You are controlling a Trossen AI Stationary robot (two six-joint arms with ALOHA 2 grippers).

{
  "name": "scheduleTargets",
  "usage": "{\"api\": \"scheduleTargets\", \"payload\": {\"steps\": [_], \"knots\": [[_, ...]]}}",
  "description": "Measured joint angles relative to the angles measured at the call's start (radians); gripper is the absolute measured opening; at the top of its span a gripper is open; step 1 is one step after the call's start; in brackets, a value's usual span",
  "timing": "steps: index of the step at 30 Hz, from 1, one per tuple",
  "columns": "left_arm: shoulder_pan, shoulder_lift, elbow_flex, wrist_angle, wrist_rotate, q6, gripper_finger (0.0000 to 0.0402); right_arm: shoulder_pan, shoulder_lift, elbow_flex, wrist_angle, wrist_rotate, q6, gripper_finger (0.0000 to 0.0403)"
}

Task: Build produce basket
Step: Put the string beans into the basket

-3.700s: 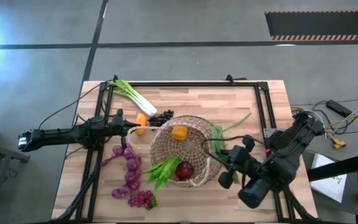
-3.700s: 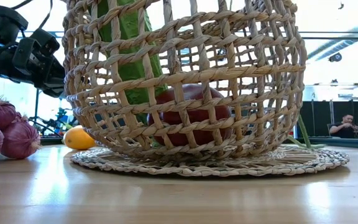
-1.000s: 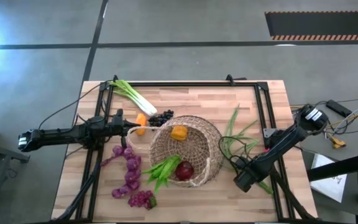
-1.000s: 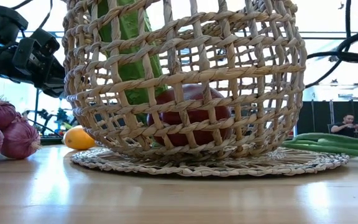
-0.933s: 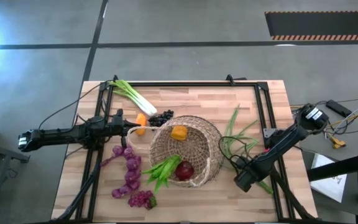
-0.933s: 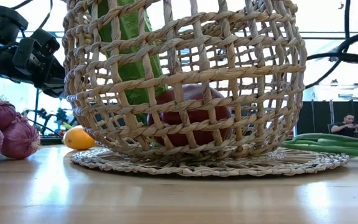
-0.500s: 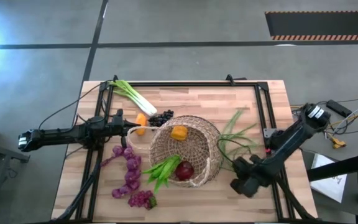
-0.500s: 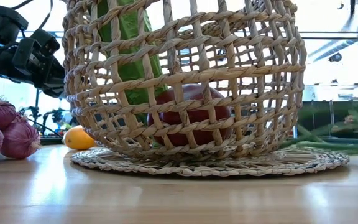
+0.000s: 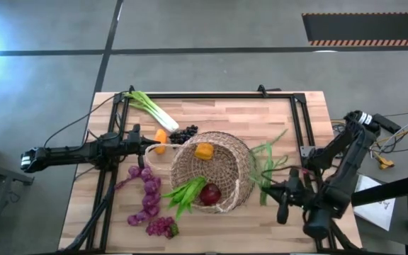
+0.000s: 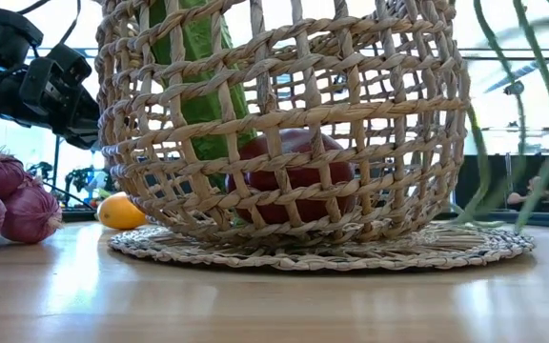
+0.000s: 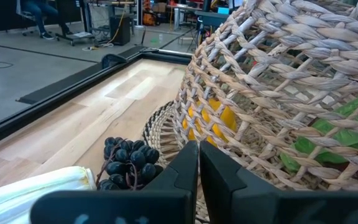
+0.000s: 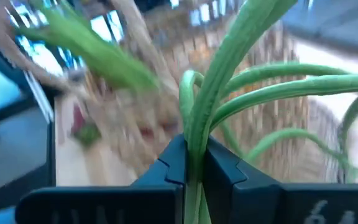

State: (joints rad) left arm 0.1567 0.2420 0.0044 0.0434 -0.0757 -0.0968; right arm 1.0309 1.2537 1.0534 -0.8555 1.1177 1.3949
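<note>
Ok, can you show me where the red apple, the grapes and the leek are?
red apple [image 9: 211, 193], high view, middle of its red top, inside the basket.
dark grapes [image 11: 127, 162], left wrist view, centre of the bunch.
leek [image 9: 149, 108], high view, midway along its stalk.

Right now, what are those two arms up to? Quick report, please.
Right gripper shut on long green leaves, lifted beside the basket. Left gripper shut, empty, at basket's left side. Nothing in the way.
</note>
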Motion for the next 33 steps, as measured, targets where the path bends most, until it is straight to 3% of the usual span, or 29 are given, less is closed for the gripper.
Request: {"api": "scheduleTargets", "payload": {"steps": [12, 14, 21, 29, 33], "knots": [[0.000, 0.000, 0.000, 0.000, 0.000, 0.000, 0.0000, -0.021, 0.013, 0.282, 0.001, 0.429, -0.458, 0.0018], [0.000, 0.000, 0.000, 0.000, 0.000, 0.000, 0.0000, -0.039, 0.022, 0.334, 0.003, 0.455, -0.530, 0.0018], [0.000, 0.000, 0.000, 0.000, 0.000, 0.000, 0.0000, -0.188, 0.110, 0.485, 0.151, 0.443, -0.869, 0.0018], [0.000, 0.000, 0.000, 0.000, 0.000, 0.000, 0.0000, -0.343, 0.331, 0.639, 0.620, 0.110, -1.459, 0.0018], [0.000, 0.000, 0.000, 0.000, 0.000, 0.000, 0.0000, -0.387, 0.464, 0.757, 0.706, 0.052, -1.658, 0.0018]]}}
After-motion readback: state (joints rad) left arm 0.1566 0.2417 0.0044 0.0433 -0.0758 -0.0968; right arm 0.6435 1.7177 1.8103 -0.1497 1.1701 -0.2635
